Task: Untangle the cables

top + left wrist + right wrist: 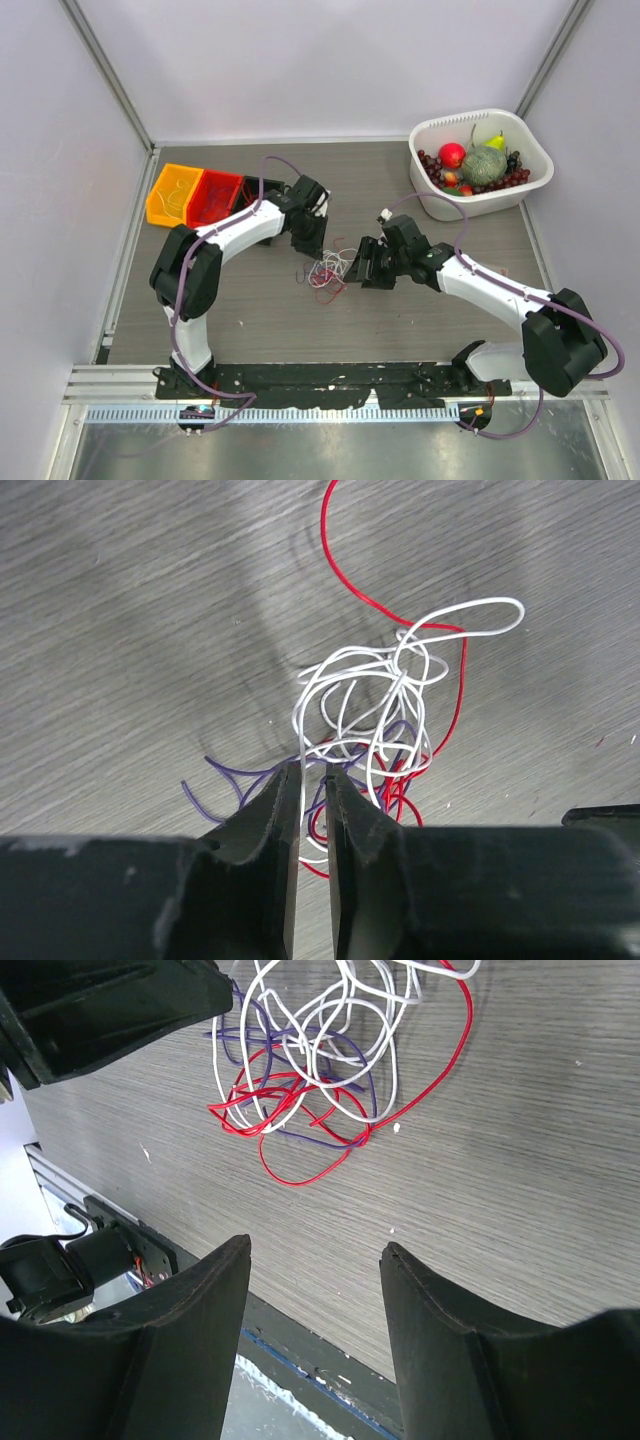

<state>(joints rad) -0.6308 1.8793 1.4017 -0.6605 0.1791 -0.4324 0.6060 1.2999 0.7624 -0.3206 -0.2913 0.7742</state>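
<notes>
Red, white and purple cables (325, 272) lie in one small heap near the middle of the table (420, 320), between your two claws and well away from every edge. Your left claw (312, 778) is down at the rim of the heap. Its two tips are almost pressed together, with only a thin slit between them. A white strand and a purple strand run right by the tips, but you cannot tell if one is caught. Your right claw (315, 1250) is spread wide and holds nothing. It hangs just beside the heap, over bare table.

Your job now looks like getting one strand and pulling it free. Pick just one. The purple ends stick out at the side, so they may be the easy ones. Squeeze all the way before you lift. Pull slow and low, away from the heap. If the whole heap comes along, stop. Then use the right claw to pin the heap down, or grab the long red loop on its side and pull the other way.
</notes>
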